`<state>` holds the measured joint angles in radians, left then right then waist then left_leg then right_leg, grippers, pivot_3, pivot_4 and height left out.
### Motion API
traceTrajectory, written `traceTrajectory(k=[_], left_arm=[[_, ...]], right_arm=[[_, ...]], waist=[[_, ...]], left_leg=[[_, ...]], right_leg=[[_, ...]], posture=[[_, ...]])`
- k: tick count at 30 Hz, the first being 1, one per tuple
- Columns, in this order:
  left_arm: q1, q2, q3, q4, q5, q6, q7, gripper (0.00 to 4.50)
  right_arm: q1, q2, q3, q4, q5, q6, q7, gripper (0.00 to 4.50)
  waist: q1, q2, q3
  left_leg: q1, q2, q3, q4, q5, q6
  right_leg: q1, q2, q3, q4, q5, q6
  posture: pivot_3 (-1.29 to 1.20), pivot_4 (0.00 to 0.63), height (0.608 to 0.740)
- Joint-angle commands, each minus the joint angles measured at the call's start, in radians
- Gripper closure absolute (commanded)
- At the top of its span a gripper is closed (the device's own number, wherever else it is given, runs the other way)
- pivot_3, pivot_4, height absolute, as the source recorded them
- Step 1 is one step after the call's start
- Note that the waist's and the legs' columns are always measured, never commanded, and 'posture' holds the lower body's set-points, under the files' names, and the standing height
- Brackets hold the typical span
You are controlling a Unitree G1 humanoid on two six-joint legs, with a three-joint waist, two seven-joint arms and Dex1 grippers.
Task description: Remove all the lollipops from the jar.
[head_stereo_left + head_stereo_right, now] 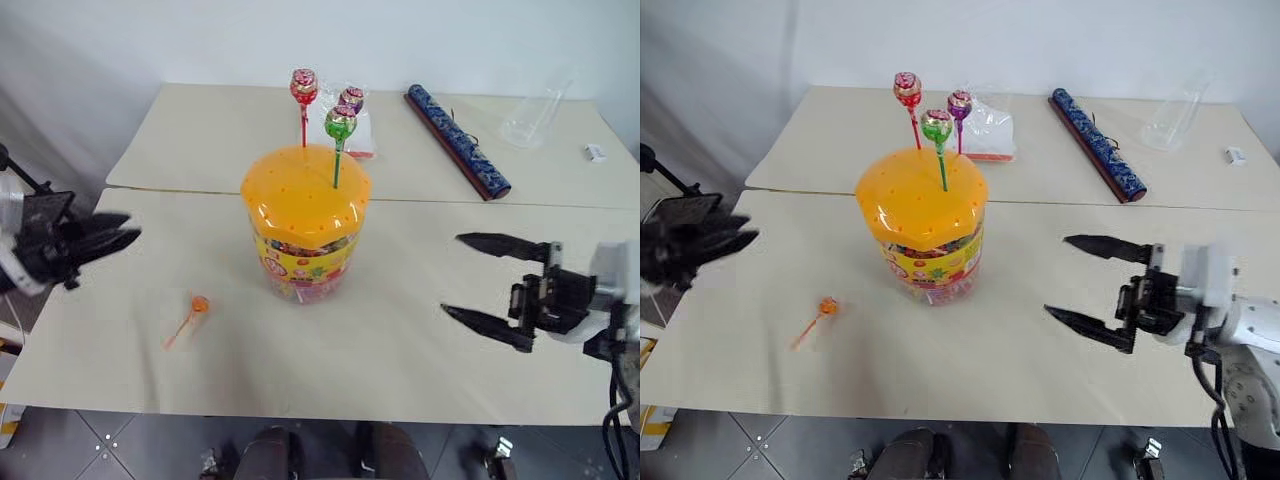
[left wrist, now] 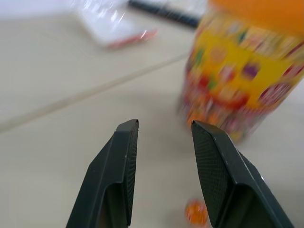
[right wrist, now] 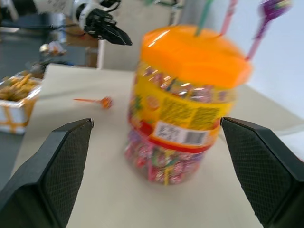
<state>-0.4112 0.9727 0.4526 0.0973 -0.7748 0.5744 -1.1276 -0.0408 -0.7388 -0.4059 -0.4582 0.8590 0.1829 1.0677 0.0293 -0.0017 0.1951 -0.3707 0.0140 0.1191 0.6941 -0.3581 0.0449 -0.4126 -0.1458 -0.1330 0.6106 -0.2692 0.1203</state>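
The jar [image 1: 305, 235], a clear tub with an orange domed lid and a yellow-and-red label, stands mid-table. Three lollipops stick up out of its lid: red [image 1: 303, 87], purple [image 1: 351, 99] and green [image 1: 340, 123]. An orange lollipop [image 1: 199, 304] lies flat on the table, left of and nearer than the jar. My left gripper [image 1: 110, 238] hovers at the table's left edge, pointing toward the jar, open with nothing between its fingers [image 2: 126, 161]. To the right of the jar my right gripper [image 1: 452, 275] is wide open and empty, facing the jar [image 3: 183, 104].
At the back lie a blue patterned tube [image 1: 457, 140], a clear plastic cup on its side [image 1: 535, 115], a clear bag [image 1: 362, 138] behind the jar and a small white item [image 1: 596, 153]. A seam crosses the table [image 1: 500, 203] behind the jar.
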Motion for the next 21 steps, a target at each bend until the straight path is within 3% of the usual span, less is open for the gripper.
traceTrajectory(k=[1,7,13,16,19,21], left_arm=[[-0.185,-0.103,-0.115,-0.039,-0.032,0.019,0.034,2.62],[-0.526,-0.354,-0.220,0.116,0.021,-0.025,0.132,2.62],[-0.637,-0.389,-0.313,0.226,0.082,-0.011,0.027,2.62],[-0.663,-0.387,-0.342,0.265,0.117,-0.008,-0.001,3.17],[-0.685,-0.398,-0.351,0.299,0.140,-0.017,-0.020,4.19],[-0.692,-0.408,-0.345,0.311,0.141,-0.026,-0.028,4.45]], right_arm=[[-0.008,0.034,-0.082,-0.071,0.071,0.007,-0.118,0.00],[0.006,0.091,-0.139,-0.157,0.136,0.019,-0.280,0.00],[0.043,0.130,-0.122,-0.243,0.128,0.012,-0.379,0.00],[0.048,0.146,-0.102,-0.272,0.110,0.006,-0.416,0.00],[0.048,0.153,-0.088,-0.286,0.093,0.000,-0.435,0.00],[0.050,0.156,-0.082,-0.291,0.086,-0.004,-0.444,0.00]], waist=[[0.003,0.000,0.000],[-0.002,-0.003,0.000],[-0.020,-0.003,0.000],[-0.019,-0.003,0.000],[-0.013,-0.003,0.000],[-0.007,-0.003,0.000]], left_leg=[[0.000,0.000,0.000,0.001,0.000,0.000],[-0.002,-0.002,0.001,0.004,0.001,0.003],[0.000,-0.001,0.003,0.003,0.001,0.002],[0.000,0.001,0.003,0.003,0.001,0.002],[-0.001,0.000,0.003,0.004,0.001,0.002],[-0.001,0.001,0.003,0.005,0.001,0.002]], right_leg=[[0.000,0.000,0.000,0.000,0.000,0.000],[0.001,0.002,0.001,0.000,0.002,0.003],[0.000,0.009,0.003,-0.002,0.001,0.002],[0.000,0.011,0.005,-0.002,0.001,0.002],[0.001,0.011,0.006,-0.003,0.001,0.002],[0.001,0.011,0.007,-0.003,0.001,0.002]], posture=[[0.00,0.150,0.740],[0.00,0.150,0.740],[0.00,0.150,0.740],[0.00,0.150,0.740],[0.00,0.150,0.740],[0.00,0.150,0.740]])
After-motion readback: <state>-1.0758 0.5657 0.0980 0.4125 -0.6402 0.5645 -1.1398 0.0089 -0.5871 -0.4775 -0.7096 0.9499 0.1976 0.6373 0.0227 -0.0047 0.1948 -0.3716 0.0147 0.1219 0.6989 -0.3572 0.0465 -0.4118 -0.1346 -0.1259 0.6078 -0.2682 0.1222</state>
